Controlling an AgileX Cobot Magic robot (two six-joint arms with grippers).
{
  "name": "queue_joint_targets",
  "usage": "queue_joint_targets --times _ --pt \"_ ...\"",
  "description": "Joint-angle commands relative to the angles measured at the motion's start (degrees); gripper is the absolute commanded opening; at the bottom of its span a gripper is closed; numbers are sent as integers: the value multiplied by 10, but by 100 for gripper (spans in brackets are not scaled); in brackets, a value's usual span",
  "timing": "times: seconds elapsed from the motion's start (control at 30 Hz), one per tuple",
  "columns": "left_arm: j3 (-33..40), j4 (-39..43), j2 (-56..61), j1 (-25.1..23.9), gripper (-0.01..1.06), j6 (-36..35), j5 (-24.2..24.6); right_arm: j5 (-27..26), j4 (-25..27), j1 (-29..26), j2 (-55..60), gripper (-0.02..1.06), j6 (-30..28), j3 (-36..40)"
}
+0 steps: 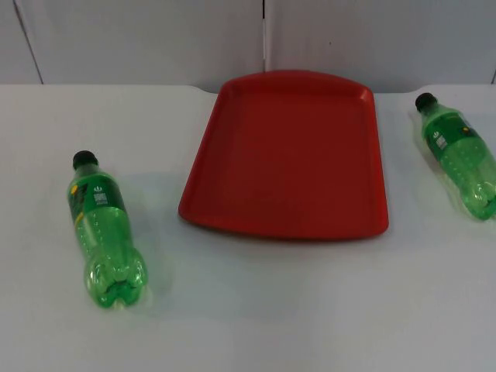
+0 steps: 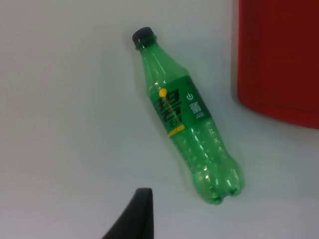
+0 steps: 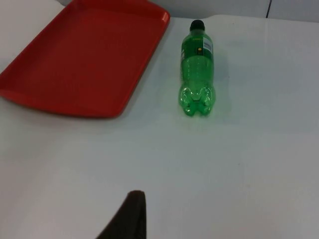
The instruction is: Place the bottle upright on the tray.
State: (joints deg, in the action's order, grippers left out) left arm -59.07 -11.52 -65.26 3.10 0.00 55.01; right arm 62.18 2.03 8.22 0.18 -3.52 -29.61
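Nearest me in the top view is the left bottle [image 1: 105, 229], green w/ a black cap [image 1: 85, 160], lying flat on the white table [image 1: 256, 310]. Its base points toward the near edge and its cap toward the far side; the dark label band sits on the cap half. It lies left of the red tray [image 1: 288, 155], apart from it, not touching.

From the left wrist cam I see that same bottle [image 2: 187, 117] on its side, w/ the tray's corner [image 2: 279, 59] just beyond it. One black fingertip of the left gripper [image 2: 137, 216] hangs above bare table, short of the bottle's base. I see just that one finger, so I can't tell how wide the jaws stand.

Right bottle [image 1: 459, 153] also lies flat, right of the tray, cap toward the far side, near the table's right edge. Right wrist cam has it [image 3: 197, 69] beside the tray [image 3: 84, 55], a gap between them. Right gripper fingertip [image 3: 128, 216] sits over bare table, well apart from that bottle; again I can't tell its opening.

Tray sits at the far middle of the table, close to the grey partition wall [image 1: 139, 39], w/ no bottle on it.
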Motion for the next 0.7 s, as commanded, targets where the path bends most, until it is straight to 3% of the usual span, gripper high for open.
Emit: queue_joint_targets --times 0.0,0.37,0.67 --pt "-15 -16 -13 4 105 0 6 -4 3 -3 -2 105 0 0" --pt "-77 2 -126 91 105 -26 -2 -4 3 -3 -2 105 0 0" --pt "-122 76 -217 146 105 -118 -29 -4 3 -3 -2 105 0 0"
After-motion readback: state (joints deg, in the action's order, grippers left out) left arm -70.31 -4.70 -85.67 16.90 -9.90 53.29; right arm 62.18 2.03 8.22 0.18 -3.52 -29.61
